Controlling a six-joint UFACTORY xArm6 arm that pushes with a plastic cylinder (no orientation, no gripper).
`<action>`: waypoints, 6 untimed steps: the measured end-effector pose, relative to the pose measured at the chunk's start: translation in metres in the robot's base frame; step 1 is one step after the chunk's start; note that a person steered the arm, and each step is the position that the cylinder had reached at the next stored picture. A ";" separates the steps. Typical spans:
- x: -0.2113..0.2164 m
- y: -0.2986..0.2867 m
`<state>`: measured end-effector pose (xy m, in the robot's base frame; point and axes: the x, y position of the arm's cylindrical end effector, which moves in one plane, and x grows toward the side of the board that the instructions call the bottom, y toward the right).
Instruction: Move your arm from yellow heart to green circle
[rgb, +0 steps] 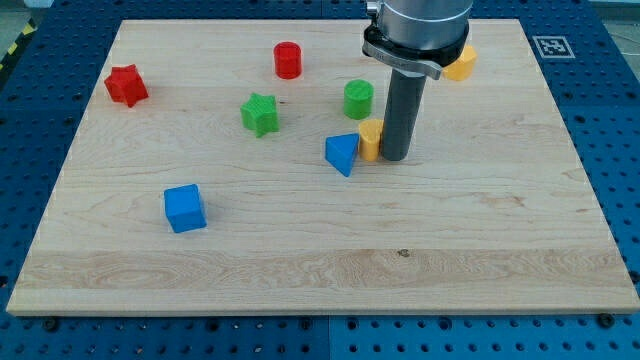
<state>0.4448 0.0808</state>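
Counter (300, 270): wooden board; its whole lower half is bare apart from the blue cube (185, 208) at the view's left.
Yellow heart (370, 139): partly hidden, touching my tip's left side, blue triangle (341, 153) just left of it.
Green circle (358, 98): short upright cylinder, just above the heart, clear of neighbours.
My tip (393, 157): on the counter.
Claw: none fitted, only a rod.
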 end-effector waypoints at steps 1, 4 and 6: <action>-0.025 0.000; -0.042 0.013; -0.084 0.025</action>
